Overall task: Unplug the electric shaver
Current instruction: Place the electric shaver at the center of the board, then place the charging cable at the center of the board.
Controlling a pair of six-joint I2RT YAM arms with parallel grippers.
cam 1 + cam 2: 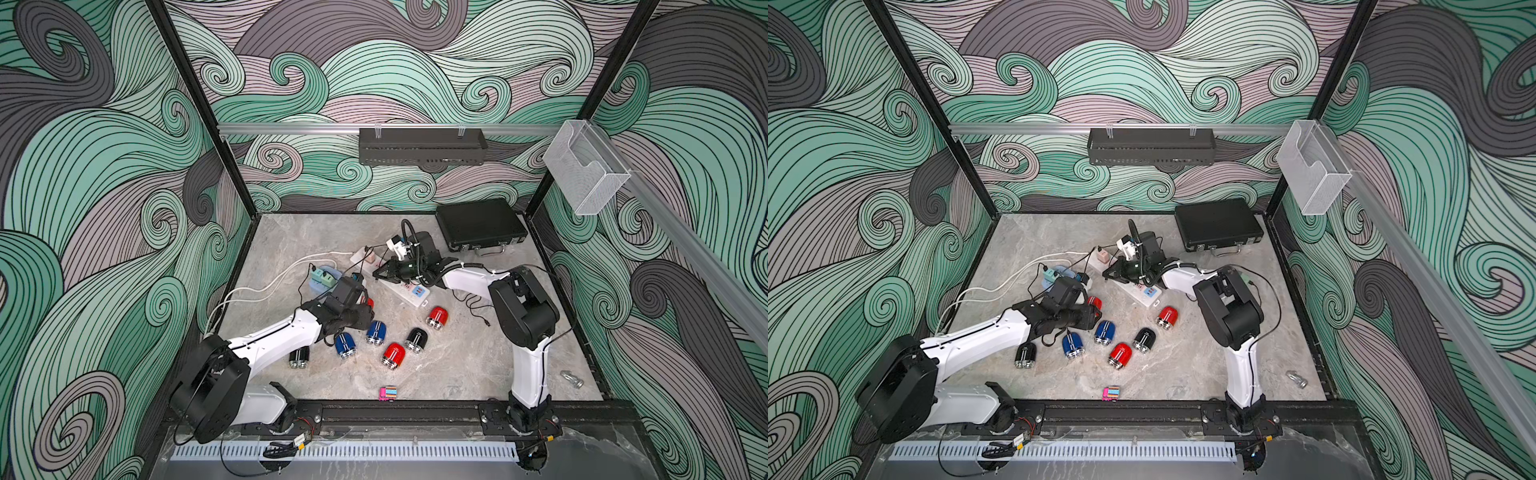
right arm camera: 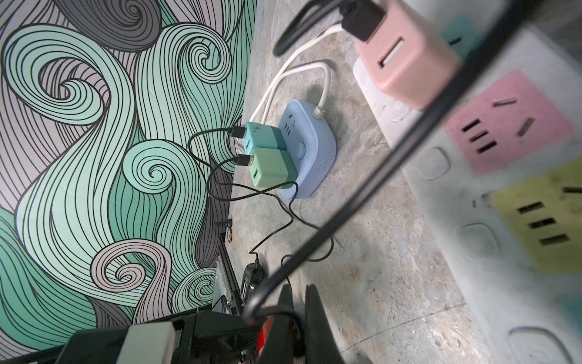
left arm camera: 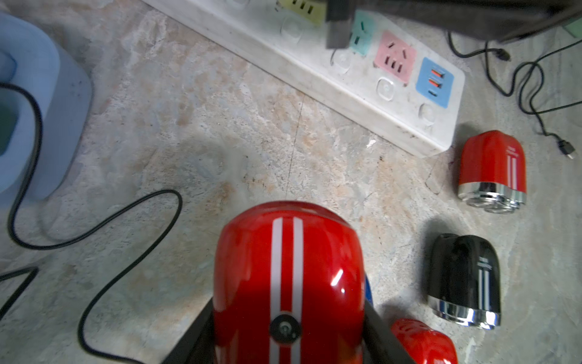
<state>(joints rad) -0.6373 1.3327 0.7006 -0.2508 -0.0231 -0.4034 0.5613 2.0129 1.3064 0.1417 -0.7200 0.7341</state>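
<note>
Red shaver in left gripper, dome toward power strip.

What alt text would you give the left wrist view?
Left gripper clamps a red shaver with twin white stripes, close up over a marbled tabletop. Beyond it lies a white power strip with coloured sockets; a second red shaver and a black shaver lie near its end. A black cable loops past a pale blue socket hub.
</note>
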